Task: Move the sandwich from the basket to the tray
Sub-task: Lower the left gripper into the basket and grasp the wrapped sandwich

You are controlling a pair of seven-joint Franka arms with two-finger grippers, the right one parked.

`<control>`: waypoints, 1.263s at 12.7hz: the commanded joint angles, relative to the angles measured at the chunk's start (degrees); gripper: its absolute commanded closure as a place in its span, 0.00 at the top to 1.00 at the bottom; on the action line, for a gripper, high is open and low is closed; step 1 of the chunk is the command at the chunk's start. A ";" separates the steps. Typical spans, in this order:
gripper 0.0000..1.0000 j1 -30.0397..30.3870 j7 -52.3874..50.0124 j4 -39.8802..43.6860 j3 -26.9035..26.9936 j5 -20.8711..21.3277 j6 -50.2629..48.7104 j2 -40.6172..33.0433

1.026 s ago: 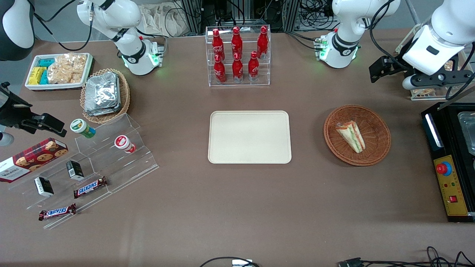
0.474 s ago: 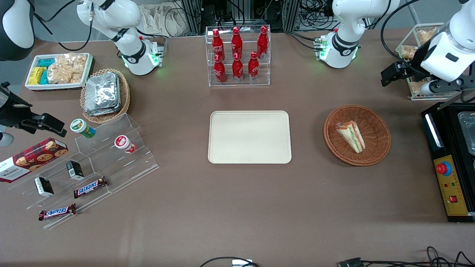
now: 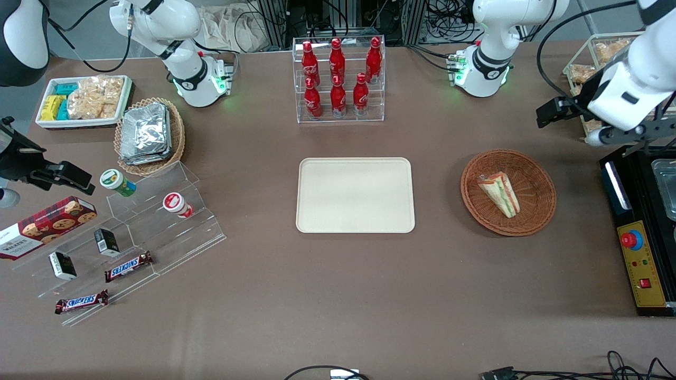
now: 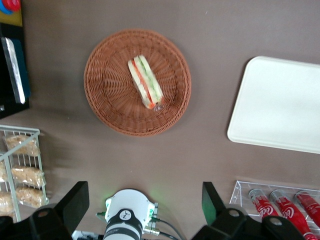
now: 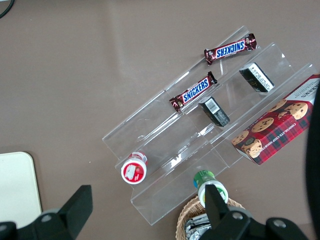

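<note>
Hovering high above bench, my gripper hangs at working arm's end, farther from front camera than basket, fingers spread wide, nothing between them. I see sandwich lying in basket, untouched, well apart from gripper. Tray sits bare mid-bench, beside basket toward parked arm's end, clear gap between them. Rack of red bottles stands farther from front camera than tray.
</note>
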 commanded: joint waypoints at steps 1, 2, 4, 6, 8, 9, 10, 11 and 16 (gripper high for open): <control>1.00 1.10 -4.16 -5.65 -0.23 -1.12 3.03 0.04; 1.00 1.11 -6.10 -8.80 -0.14 -1.22 5.57 -0.05; 1.00 1.11 -13.20 -14.95 -0.05 -1.48 11.19 0.12; 1.00 1.19 -15.69 -22.94 -0.05 -1.48 20.31 0.21; 1.00 1.98 -15.87 -29.98 0.13 -1.48 30.16 1.87; 1.00 2.68 -15.79 -31.41 0.04 -1.31 33.42 4.58; 1.00 2.86 -15.78 -31.42 0.13 -1.22 34.94 7.57; 1.00 3.47 -15.78 -31.51 0.21 -0.96 36.60 10.47; 0.99 3.83 -17.27 -32.30 0.22 -0.08 44.79 19.36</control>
